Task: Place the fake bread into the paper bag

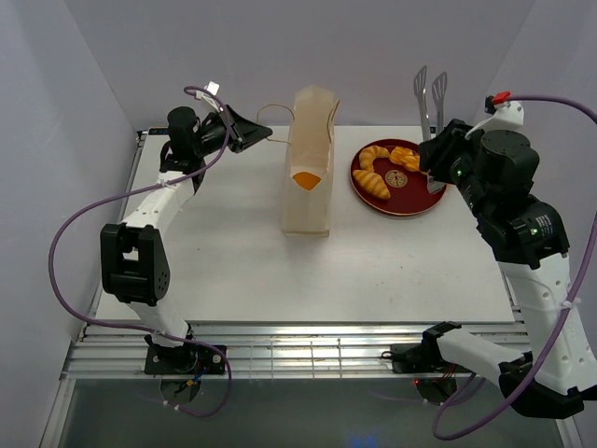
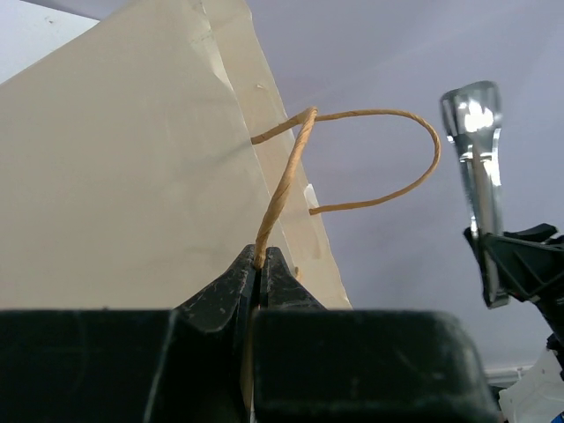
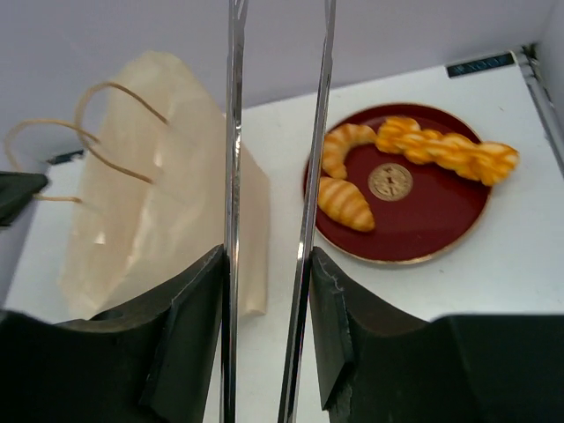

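1. TASK ITEMS
- The fake bread [image 3: 345, 203] is glossy golden-orange with darker ridges.
- Three pieces lie on a dark red plate [image 3: 423, 225] with a gold centre medallion: two croissants [image 1: 371, 184] on its left half and a braided loaf [image 3: 445, 150] along its far side.
- The plate sits on the white bench [image 1: 233, 261], just right of the paper bag [image 1: 308, 210].
- The paper bag is tall, narrow and cream-beige. It stands upright near the middle of the bench.
- In the top view an orange shape [image 1: 305, 179] shows inside the bag's outline. Whether it is a bread piece cannot be told.

2. LEFT ARM
- The arm reaches along the left side of the bench toward the far edge, with the wrist turned toward the bag.
- The left hand [image 2: 260, 264] is fully closed, pinching one brown cord handle [image 2: 282, 194] between its fingertips.
- The cord rises from the pinch point to the bag's top edge.
- The second loop arcs free behind it.

3. RIGHT ARM
- The arm is folded at the elbow, with the wrist above the right rim of the plate.
- The right hand [image 3: 269, 264] grips a pair of metal tongs [image 3: 231, 132], one finger pressed against the outside of each tong arm.
- The two tong arms stand apart.
- In the top view the tong blades rise upward against the rear wall.
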